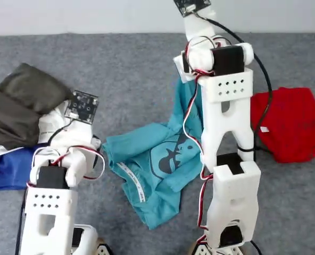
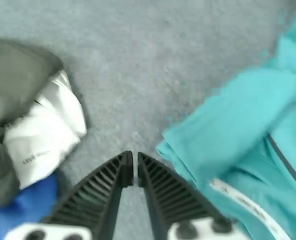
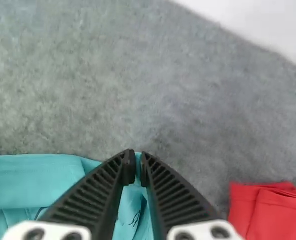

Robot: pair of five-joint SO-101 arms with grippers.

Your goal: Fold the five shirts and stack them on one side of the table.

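Table (image 1: pixel 120 69) carries a teal shirt (image 1: pixel 147 159) rumpled at its middle, likely the one being folded, between a pile (image 1: pixel 19 106) of shirts and a red shirt (image 1: pixel 293 125). Right gripper (image 3: pixel 134 167), jaws closed, seems to pinch its far edge. Left gripper (image 2: pixel 132 170) hovers closed and empty beside it. Next move calls for spreading it flat.

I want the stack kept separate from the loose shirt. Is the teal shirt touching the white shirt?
Apart. The left wrist view shows a strip of bare grey surface between the white shirt and the teal shirt.
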